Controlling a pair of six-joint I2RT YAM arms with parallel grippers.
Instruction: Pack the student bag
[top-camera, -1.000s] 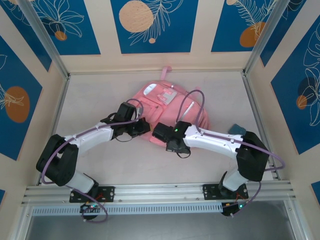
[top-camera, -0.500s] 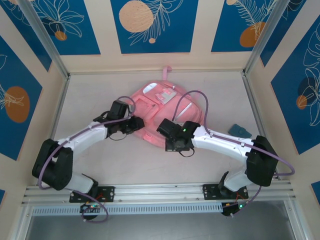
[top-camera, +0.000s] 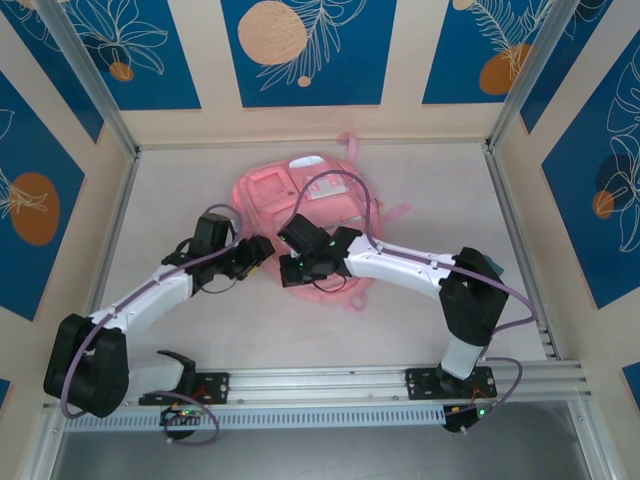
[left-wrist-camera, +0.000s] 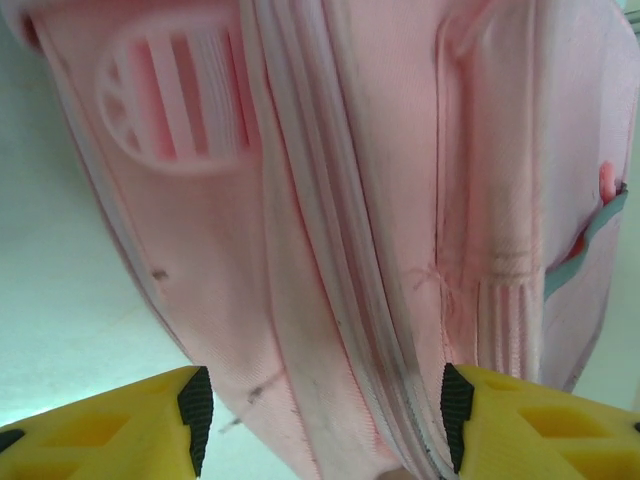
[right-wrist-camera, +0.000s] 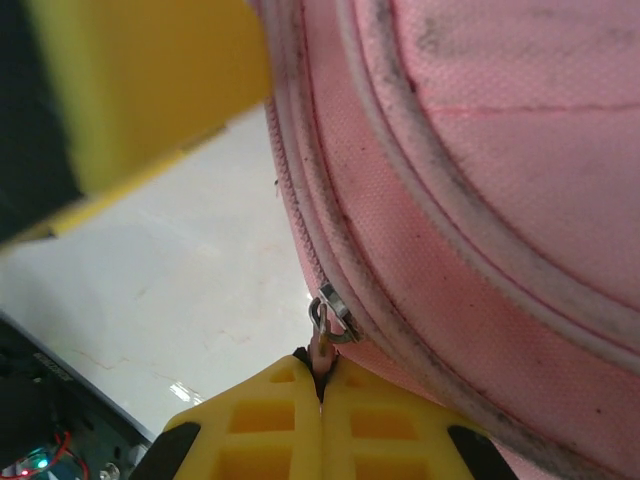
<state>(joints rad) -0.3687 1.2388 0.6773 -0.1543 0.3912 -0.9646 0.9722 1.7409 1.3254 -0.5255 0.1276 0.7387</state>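
Your bag (top-camera: 265, 192) lies flat on the table (top-camera: 170, 190), towards the back and about midway between the side walls, with its top loop (top-camera: 346, 140) pointing at the back wall. Both of your arms reach in to its near edge. Your right gripper (right-wrist-camera: 322, 392) is closed tight, its two yellow halves pressed together with no gap. It pinches a small metal zip pull (right-wrist-camera: 325, 330) that hangs off the zip line along the bag's rim. The pull's ring sits just above the fingertips, and the pink fabric curves away up and to the right of it, over the pale table. Your left gripper (left-wrist-camera: 320, 420) stands wide: its yellow fingers (left-wrist-camera: 110, 425) sit at the bottom corners of the left wrist view, black pads facing inward, and the bag's edge runs down between them. The right-hand pad is just beside the zip seam, but you cannot tell whether it touches. Further up that view there is a pale striped patch (left-wrist-camera: 170, 105) on the fabric, left of the long zip (left-wrist-camera: 300, 200). From above, the two grippers are close together at the bag's near-left edge, the left one just to the left of the right.
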